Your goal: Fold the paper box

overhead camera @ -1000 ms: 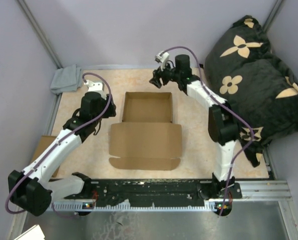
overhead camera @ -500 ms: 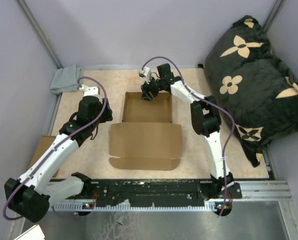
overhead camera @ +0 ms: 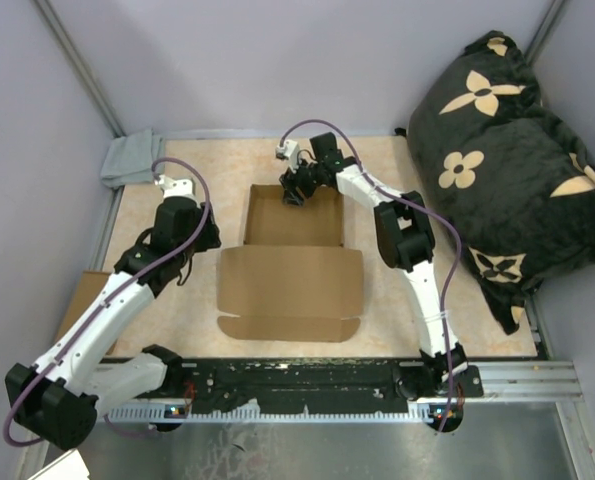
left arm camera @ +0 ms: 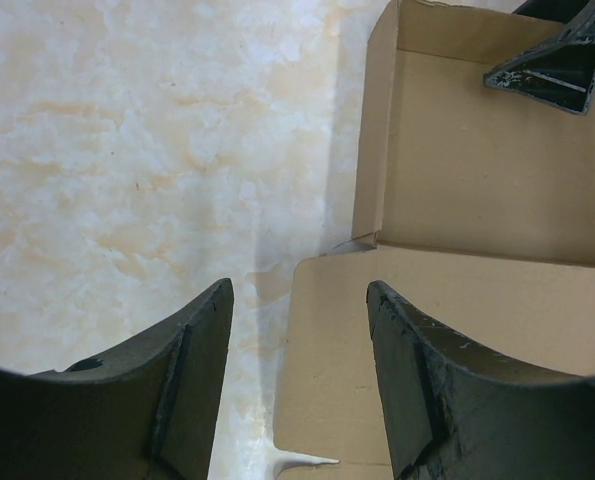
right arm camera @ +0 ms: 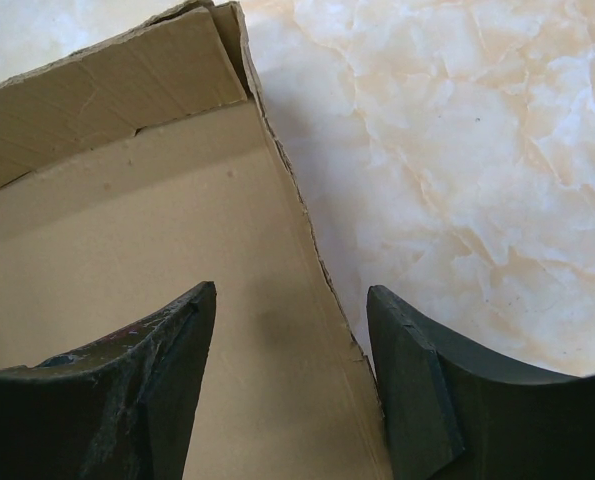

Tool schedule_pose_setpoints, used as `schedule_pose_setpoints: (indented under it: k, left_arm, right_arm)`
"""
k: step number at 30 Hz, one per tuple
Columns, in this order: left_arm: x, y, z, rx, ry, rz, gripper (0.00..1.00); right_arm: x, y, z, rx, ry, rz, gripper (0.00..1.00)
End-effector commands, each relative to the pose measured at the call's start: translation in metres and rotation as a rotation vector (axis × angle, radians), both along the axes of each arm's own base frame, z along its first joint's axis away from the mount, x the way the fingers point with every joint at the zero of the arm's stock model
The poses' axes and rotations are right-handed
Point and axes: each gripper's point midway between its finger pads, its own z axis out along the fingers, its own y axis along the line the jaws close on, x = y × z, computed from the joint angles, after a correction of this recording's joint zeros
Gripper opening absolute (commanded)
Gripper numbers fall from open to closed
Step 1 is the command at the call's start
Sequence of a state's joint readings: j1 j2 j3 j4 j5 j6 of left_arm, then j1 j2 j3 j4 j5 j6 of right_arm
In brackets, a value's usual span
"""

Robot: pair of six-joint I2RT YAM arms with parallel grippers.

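We see a pale marbled table (overhead camera: 397,300) between lavender walls (overhead camera: 277,70), and the paper box (overhead camera: 292,275) lies mid-table with its lid flat. Our left gripper (left arm camera: 297,290) and right gripper (right arm camera: 292,290) both gape wide over the box's edges, holding nothing. Each wrist view crops its own fingers.

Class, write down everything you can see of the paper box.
The paper box is plain brown cardboard, half folded: a tray with upright walls at the far end, its lid panel lying flat toward the arms, notched near its front corners. It rests on the table. The open right gripper straddles a tray wall near a far corner; contact is unclear.
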State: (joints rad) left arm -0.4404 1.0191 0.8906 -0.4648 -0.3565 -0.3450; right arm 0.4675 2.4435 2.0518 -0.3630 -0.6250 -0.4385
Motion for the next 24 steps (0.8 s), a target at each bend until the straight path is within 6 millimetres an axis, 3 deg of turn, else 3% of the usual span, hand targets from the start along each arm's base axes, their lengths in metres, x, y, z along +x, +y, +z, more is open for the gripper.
schedule_pose_setpoints:
  k: [1, 5, 8, 12, 15, 19, 24]
  left_arm:
    - [-0.008, 0.009, 0.0, -0.003, 0.0, 0.035, 0.62]
    - [-0.01, 0.013, -0.003, 0.003, 0.009, 0.052, 0.62]
    - [-0.012, 0.012, -0.004, -0.006, 0.013, 0.056, 0.62]
    - [-0.01, 0.01, -0.005, -0.015, 0.01, 0.05, 0.62]
    - [-0.006, 0.006, -0.004, -0.015, 0.005, 0.033, 0.62]
    - [0.001, -0.002, -0.004, -0.025, 0.0, 0.002, 0.62]
    - [0.013, -0.016, -0.005, -0.045, -0.003, -0.045, 0.62]
  right_arm:
    - [0.005, 0.009, 0.014, 0.017, -0.042, 0.019, 0.63]
    - [0.004, 0.01, 0.011, 0.026, -0.024, 0.009, 0.61]
    - [0.014, 0.008, 0.012, 0.029, -0.002, -0.095, 0.52]
    - [0.032, -0.006, 0.011, -0.017, -0.003, -0.247, 0.4]
    - [0.035, -0.018, 0.011, -0.072, -0.016, -0.29, 0.36]
    - [0.034, -0.04, 0.009, -0.135, 0.022, -0.377, 0.31]
    - [0.035, -0.093, 0.002, -0.229, 0.134, -0.584, 0.24]
